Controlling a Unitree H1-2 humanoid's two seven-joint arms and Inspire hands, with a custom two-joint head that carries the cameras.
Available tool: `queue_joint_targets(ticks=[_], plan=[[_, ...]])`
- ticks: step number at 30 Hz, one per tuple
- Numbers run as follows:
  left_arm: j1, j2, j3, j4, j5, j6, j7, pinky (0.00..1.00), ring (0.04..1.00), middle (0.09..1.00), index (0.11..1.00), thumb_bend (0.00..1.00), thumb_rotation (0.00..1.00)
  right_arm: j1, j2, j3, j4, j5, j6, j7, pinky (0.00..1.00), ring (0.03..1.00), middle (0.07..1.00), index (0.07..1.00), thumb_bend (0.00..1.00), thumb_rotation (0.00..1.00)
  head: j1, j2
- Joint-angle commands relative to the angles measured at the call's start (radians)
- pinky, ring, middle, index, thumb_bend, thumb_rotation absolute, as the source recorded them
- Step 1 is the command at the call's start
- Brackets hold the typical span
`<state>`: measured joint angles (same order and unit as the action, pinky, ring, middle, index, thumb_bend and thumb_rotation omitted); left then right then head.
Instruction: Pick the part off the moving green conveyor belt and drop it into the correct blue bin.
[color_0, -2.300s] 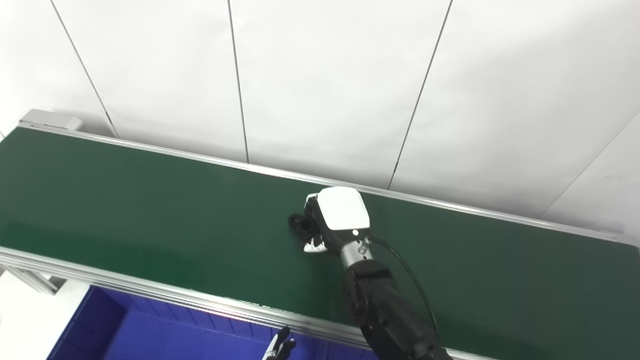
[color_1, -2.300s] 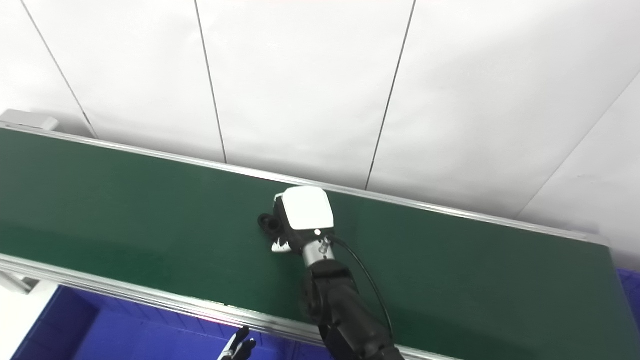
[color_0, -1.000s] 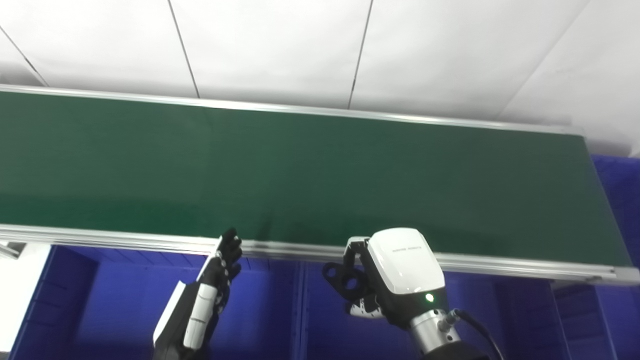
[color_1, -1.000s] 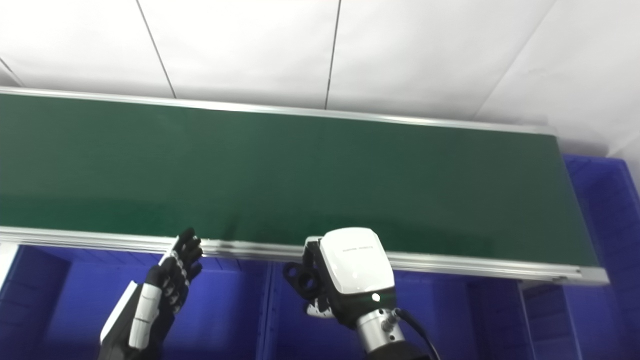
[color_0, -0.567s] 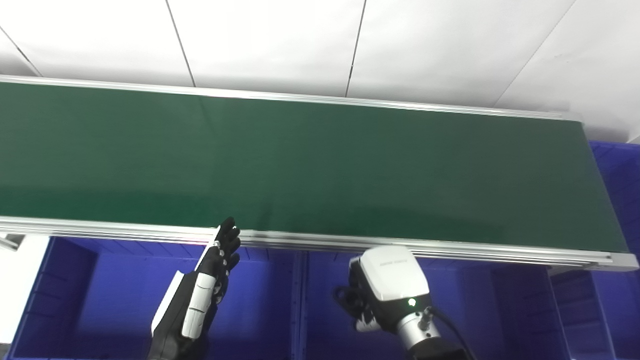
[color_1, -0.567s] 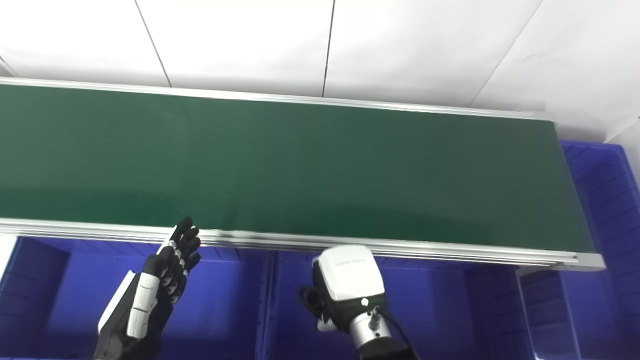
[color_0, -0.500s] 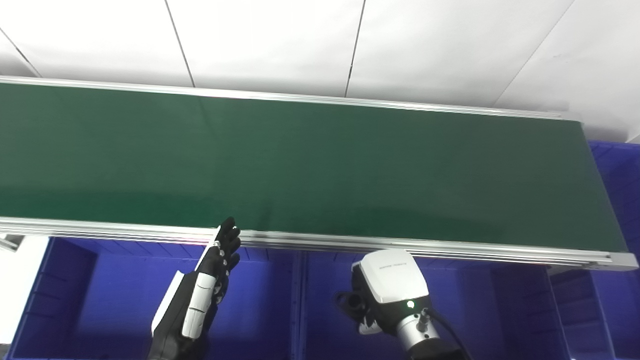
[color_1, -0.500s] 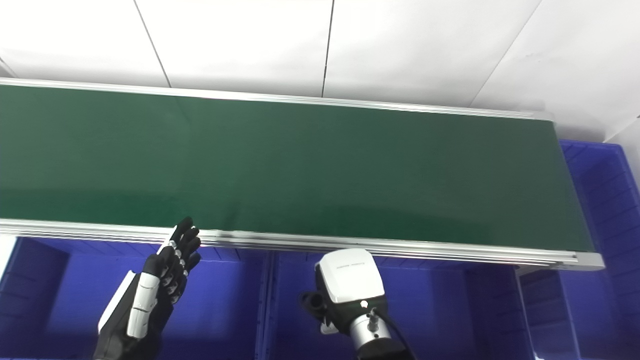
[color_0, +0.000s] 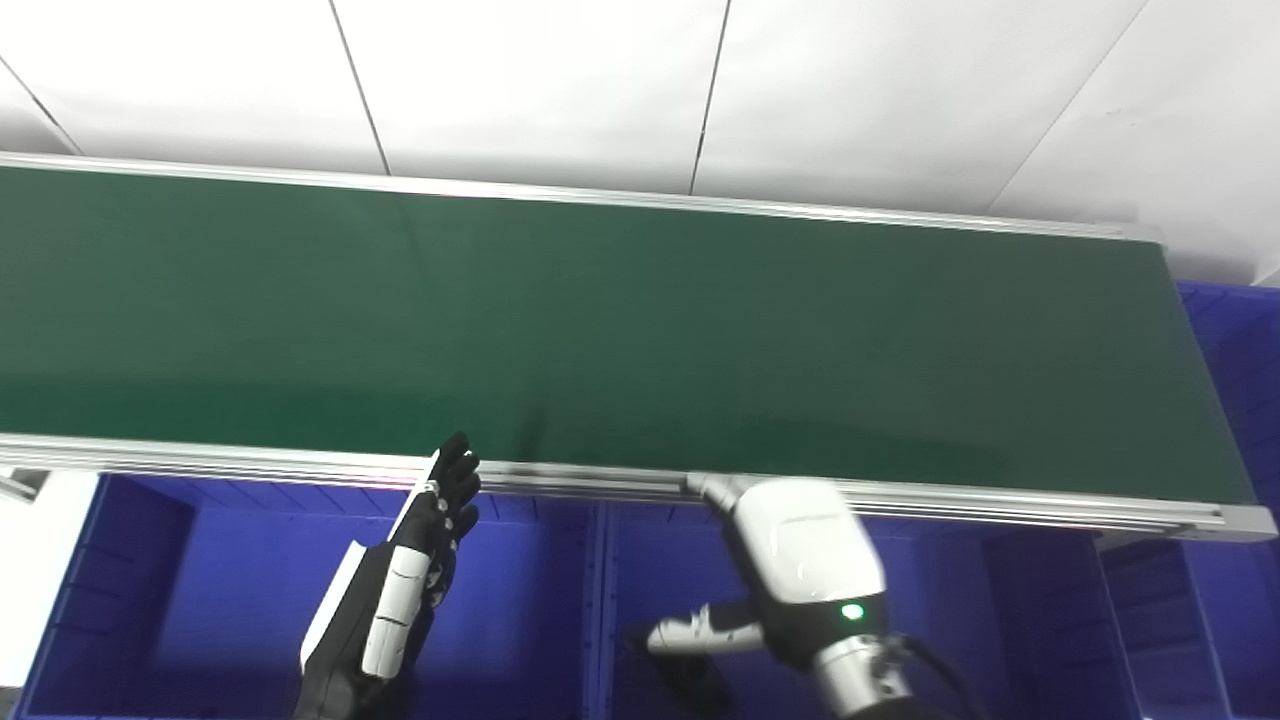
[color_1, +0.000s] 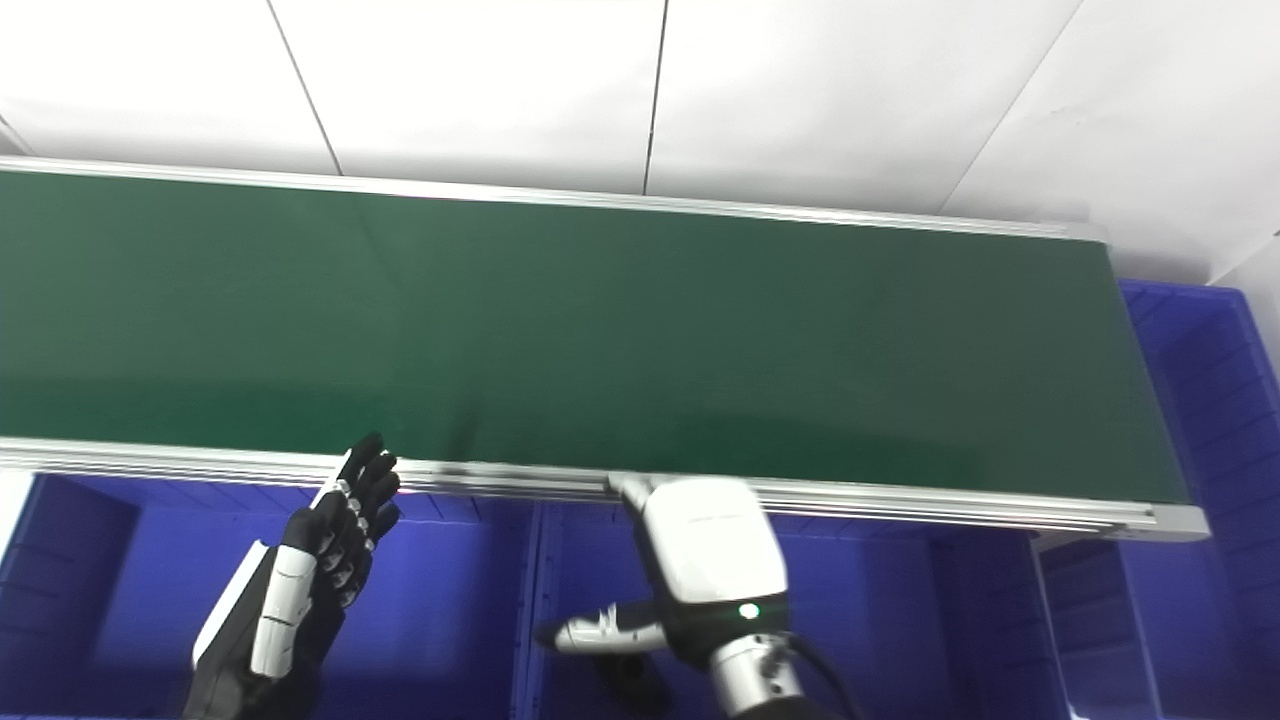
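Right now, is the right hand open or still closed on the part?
Open. The right hand has its fingers spread above the blue bin; a dark shape, likely the part, lies below.

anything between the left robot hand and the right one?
Only the blue bin divider wall stands between the left robot hand and the right robot hand; clearest in the left eye view.

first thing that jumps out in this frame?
The long green conveyor belt fills the middle of the picture, with nothing visible on it. Below its near rail, the right hand, white-backed with a green light, hangs over the middle blue bin with its fingers spread, and a dark part shows just under it in the bin. To the left, the left hand is raised flat and holds nothing.
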<state>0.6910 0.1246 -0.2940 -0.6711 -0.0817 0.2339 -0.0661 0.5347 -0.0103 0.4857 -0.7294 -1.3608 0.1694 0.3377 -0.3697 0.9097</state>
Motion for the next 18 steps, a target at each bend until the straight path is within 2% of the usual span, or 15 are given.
queue_joint_targets(ticks=[1,2,4,5,6,9,11,14,18], plan=[[0.015,0.011,0.001,-0.025,0.007,-0.044,-0.019,1.00,1.000,1.000,1.000,0.65,1.00,0.099,0.072,0.045,-0.083,0.191,-0.023,-0.096,0.46,0.597,0.743,0.776,0.91,0.95,0.001,0.006],[0.016,0.015,0.001,-0.025,0.009,-0.052,-0.021,1.00,1.000,1.000,1.000,0.68,1.00,0.147,0.090,0.054,-0.103,0.313,-0.032,-0.145,0.50,0.632,0.755,0.774,0.85,0.94,0.001,0.009],[0.014,0.024,0.002,-0.022,0.015,-0.072,-0.027,1.00,1.000,1.000,1.000,0.70,1.00,0.254,0.129,0.075,-0.113,0.563,-0.052,-0.244,0.55,0.668,0.766,0.772,0.84,0.91,0.002,0.013],[0.013,0.027,0.004,-0.021,0.015,-0.078,-0.029,1.00,1.000,1.000,1.000,0.71,1.00,0.288,0.142,0.083,-0.112,0.632,-0.059,-0.272,0.60,0.705,0.776,0.770,0.84,0.90,0.002,0.015],[0.011,0.029,0.004,-0.018,0.016,-0.092,-0.032,1.00,1.000,1.000,1.000,0.72,1.00,0.358,0.160,0.105,-0.089,0.742,-0.097,-0.331,0.62,0.717,0.779,0.770,0.84,0.89,0.005,0.019],[0.006,0.033,0.004,-0.011,0.018,-0.119,-0.035,1.00,1.000,1.000,1.000,0.75,1.00,0.470,0.177,0.141,-0.009,0.931,-0.212,-0.453,0.76,0.802,0.825,0.826,0.77,0.95,0.011,0.024],[0.004,0.037,0.006,-0.008,0.018,-0.127,-0.036,1.00,1.000,1.000,1.000,0.77,1.00,0.478,0.167,0.141,0.053,0.956,-0.280,-0.506,0.85,0.863,0.872,0.871,0.74,0.99,0.016,0.026],[0.005,0.038,0.011,0.007,0.022,-0.159,-0.036,1.00,1.000,1.000,1.000,0.77,1.00,0.443,0.141,0.115,0.156,0.941,-0.377,-0.575,0.89,0.906,0.907,0.899,0.73,1.00,0.016,0.027],[0.004,0.040,0.013,0.020,0.035,-0.207,-0.036,1.00,1.000,1.000,1.000,0.79,1.00,0.398,0.137,0.089,0.239,0.965,-0.434,-0.612,0.91,0.923,0.931,0.935,0.76,1.00,0.012,0.031]])
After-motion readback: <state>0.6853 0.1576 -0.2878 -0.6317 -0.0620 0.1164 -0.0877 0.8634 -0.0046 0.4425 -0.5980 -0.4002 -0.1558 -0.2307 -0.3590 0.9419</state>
